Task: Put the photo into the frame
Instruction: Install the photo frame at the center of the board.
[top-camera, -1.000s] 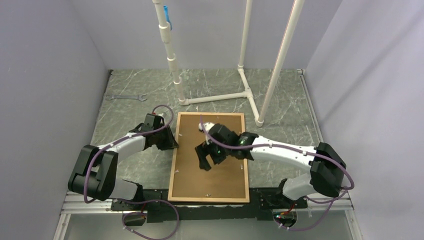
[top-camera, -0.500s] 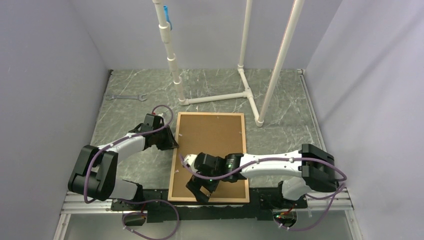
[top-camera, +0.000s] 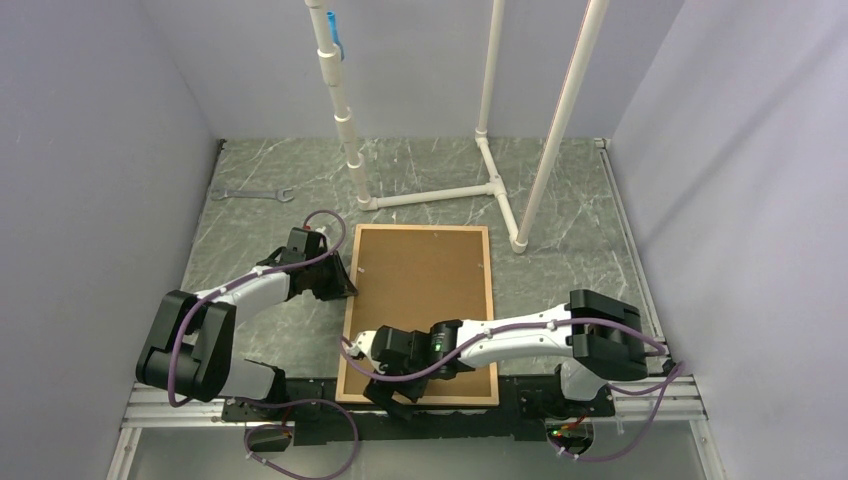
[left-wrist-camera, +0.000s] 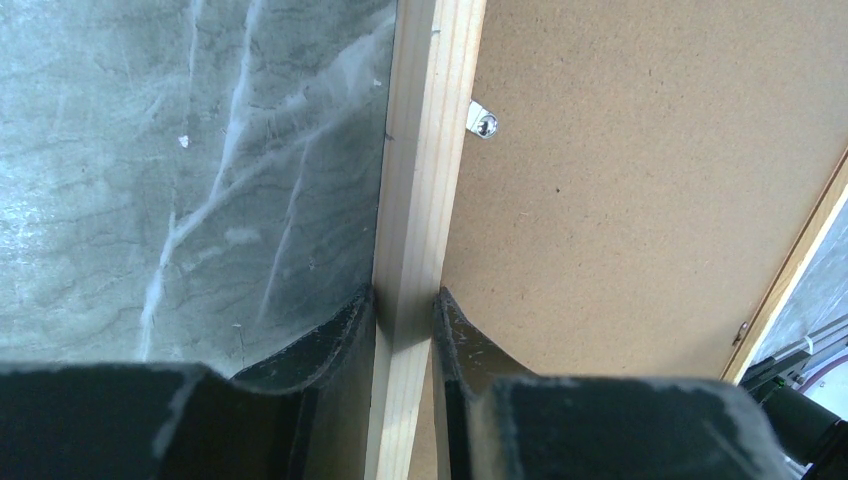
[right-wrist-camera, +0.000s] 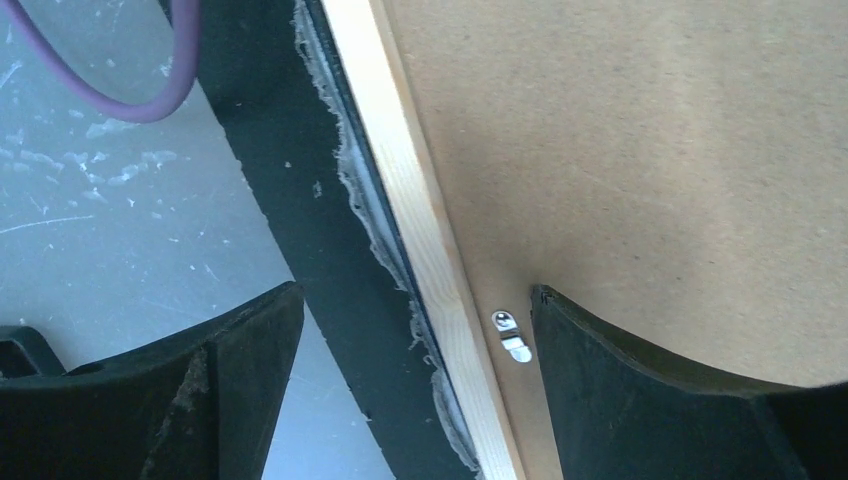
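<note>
Frame (top-camera: 491, 300) flat on the table (top-camera: 590, 215), back side up, long axis running from the arm bases toward the far wall. Brown backing panel (top-camera: 420, 285) seated inside the wooden rails, filling the opening. Photo nowhere in view; possibly under the panel, cannot tell.

Left gripper (left-wrist-camera: 405, 300) clamped on the left long rail, nearer the far corner than the near one. One finger outside on the table side, the other inside against the panel. Reads as a steadying hold.

Right gripper (right-wrist-camera: 415, 300) reached across low to the near short rail, left of its middle. Jaws spread wide, nothing between them held. Astride the rail: one finger over the black mounting strip (right-wrist-camera: 270, 150) off the frame's edge, the other over the panel.

Small metal clip (right-wrist-camera: 510, 335) at the rail's inner edge, between the fingers, just beside the panel-side one.

Key relation: clip right under the open right hand, rail crossing the gap at a slant rather than square. Right arm plainly the nearer one. Probable step: working the clips that hold the panel. Probably calls for a fingertip set against the tab, then a sideways nudge.
</note>
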